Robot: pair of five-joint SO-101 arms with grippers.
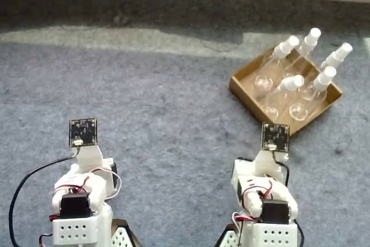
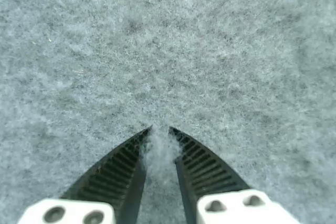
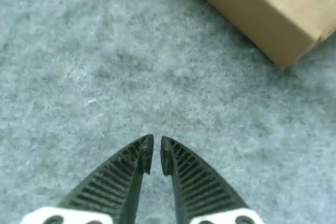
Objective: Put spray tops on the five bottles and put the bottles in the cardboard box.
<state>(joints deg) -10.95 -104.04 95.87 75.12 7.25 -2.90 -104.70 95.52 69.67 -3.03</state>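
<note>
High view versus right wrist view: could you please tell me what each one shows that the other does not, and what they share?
High view: five bottles standing in the cardboard box, white spray tops fitted, plus the left arm and right arm. Right wrist view: the right end effector, shut and empty, above the carpet. Shared: the cardboard box and grey carpet.

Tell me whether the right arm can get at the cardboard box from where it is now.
Probably yes: the cardboard box lies close ahead of the right end effector, with only bare carpet between them.
</note>
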